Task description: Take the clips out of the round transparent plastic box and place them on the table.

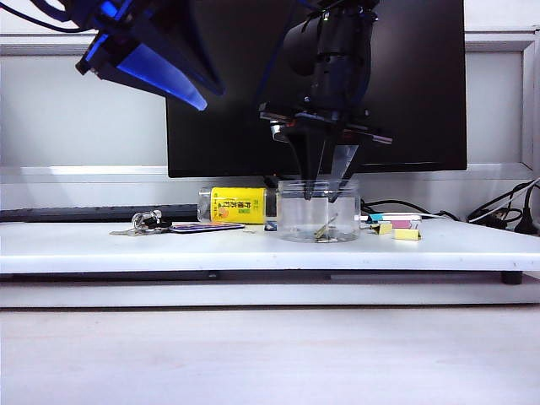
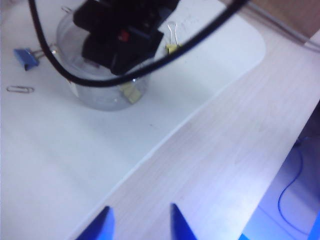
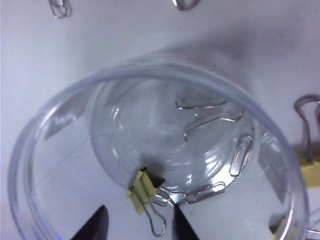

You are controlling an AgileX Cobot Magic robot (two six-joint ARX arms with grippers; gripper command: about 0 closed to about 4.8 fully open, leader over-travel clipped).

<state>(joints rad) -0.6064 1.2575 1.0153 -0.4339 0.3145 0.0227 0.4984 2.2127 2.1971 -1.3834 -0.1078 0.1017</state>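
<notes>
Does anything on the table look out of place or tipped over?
Yes: the bottle with the yellow label lies on its side to the left of the round transparent plastic box, not upright. Nothing looks spilled. The right end effector hangs open over the box; the left end effector is open, raised high.

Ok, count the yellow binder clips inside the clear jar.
1 yellow binder clip lies on the floor of the round transparent plastic box, just ahead of the open right gripper; others may be hidden by it.
</notes>
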